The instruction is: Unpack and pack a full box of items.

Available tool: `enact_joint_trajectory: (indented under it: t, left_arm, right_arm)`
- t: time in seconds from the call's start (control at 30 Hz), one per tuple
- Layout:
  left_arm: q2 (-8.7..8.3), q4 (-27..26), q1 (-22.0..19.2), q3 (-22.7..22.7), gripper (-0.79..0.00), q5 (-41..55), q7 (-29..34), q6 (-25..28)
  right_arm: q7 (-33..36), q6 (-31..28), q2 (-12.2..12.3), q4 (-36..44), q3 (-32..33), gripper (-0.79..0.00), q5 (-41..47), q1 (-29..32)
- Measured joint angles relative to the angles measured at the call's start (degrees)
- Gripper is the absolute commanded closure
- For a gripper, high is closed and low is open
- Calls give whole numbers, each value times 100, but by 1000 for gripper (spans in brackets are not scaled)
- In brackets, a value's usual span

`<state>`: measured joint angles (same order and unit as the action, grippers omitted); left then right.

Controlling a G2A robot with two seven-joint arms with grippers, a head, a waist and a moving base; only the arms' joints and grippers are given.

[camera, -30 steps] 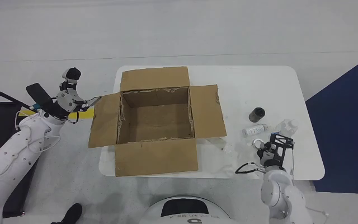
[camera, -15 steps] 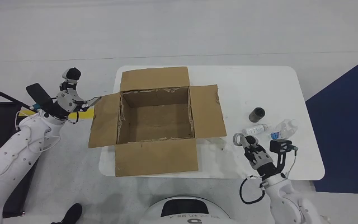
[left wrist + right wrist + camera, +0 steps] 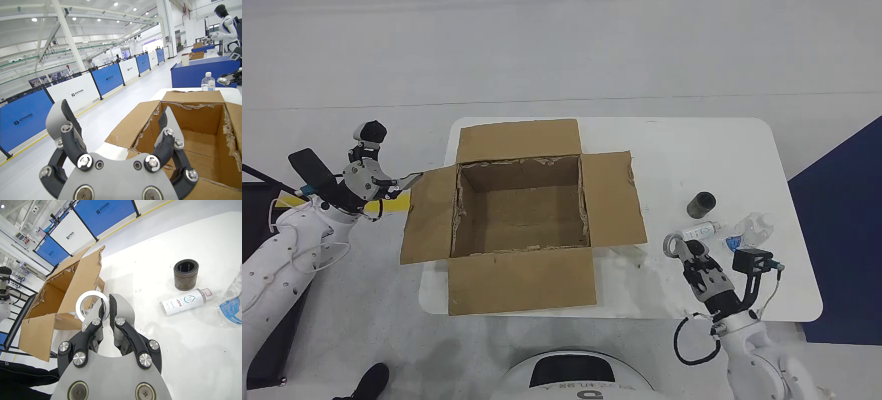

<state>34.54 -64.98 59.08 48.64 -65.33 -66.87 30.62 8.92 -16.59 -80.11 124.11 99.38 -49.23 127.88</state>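
An open cardboard box (image 3: pixel 522 215) with torn inner edges sits on the left part of the white table (image 3: pixel 712 150); its inside looks bare. My right gripper (image 3: pixel 108 306) is shut on a silver ring (image 3: pixel 90 293), held above the table between the box and the loose items. In the top view the ring (image 3: pixel 674 243) hangs off the right gripper (image 3: pixel 683 252) by the box's right flap. My left gripper (image 3: pixel 115 108) stands open with nothing between its fingers, beside the box's left flap (image 3: pixel 429 215), off the table's left edge.
To the right of the box are a dark metal cylinder (image 3: pixel 186 276), a white bottle (image 3: pixel 184 302) lying on its side, and a clear water bottle (image 3: pixel 231 308). They cluster near the table's right side (image 3: pixel 701 204). Blue and white barriers line the floor behind.
My right gripper has come up from the table near the bottles with the silver ring in it and swung toward the box. The left arm has not moved.
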Motion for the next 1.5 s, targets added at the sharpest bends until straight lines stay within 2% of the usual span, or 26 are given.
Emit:
enact_joint_trajectory:
  t: [0.07,0.2,0.33,0.47,0.57,0.8,0.93,0.97,1.07,1.2,1.27,1.4,1.5]
  left_arm:
    - [0,0,0,0,-785,0,0,0]
    - [0,0,0,0,-785,0,0,0]
    - [0,0,0,0,-785,0,0,0]
    - [0,0,0,0,-785,0,0,0]
    - [0,0,0,0,-785,0,0,0]
    - [0,0,0,0,-785,0,0,0]
    - [0,0,0,0,-785,0,0,0]
    - [0,0,0,0,-785,0,0,0]
    - [0,0,0,0,-785,0,0,0]
    - [0,0,0,0,-785,0,0,0]
    - [0,0,0,0,-785,0,0,0]
    - [0,0,0,0,-785,0,0,0]
    - [0,0,0,0,-785,0,0,0]
  right_arm:
    - [4,-119,7,-2,-34,0,105,-46]
    - [229,-807,55,155,-198,0,174,-244]
    - [1138,-880,90,364,-982,0,-298,-938]
    - [2039,-250,53,1,-2000,0,-778,-2126]
    - [2240,147,6,-279,-2644,0,-1032,-2746]
    - [2610,1191,-112,-694,-3651,0,-1614,-3677]
    - [2801,2201,-231,-1176,-4059,0,-1979,-4288]
    - [2892,2452,-273,-1353,-4168,-68,-1958,-4495]
    - [2989,2869,-350,-1614,-4402,-172,-1941,-4858]
    - [2996,3132,-390,-1680,-4521,-283,-1971,-4967]
    - [2997,3199,-395,-1672,-4531,-311,-2005,-4962]
    - [2874,3101,-362,-1403,-4415,-317,-1938,-4739]
    - [2496,2732,-274,-848,-4116,-332,-1818,-4260]
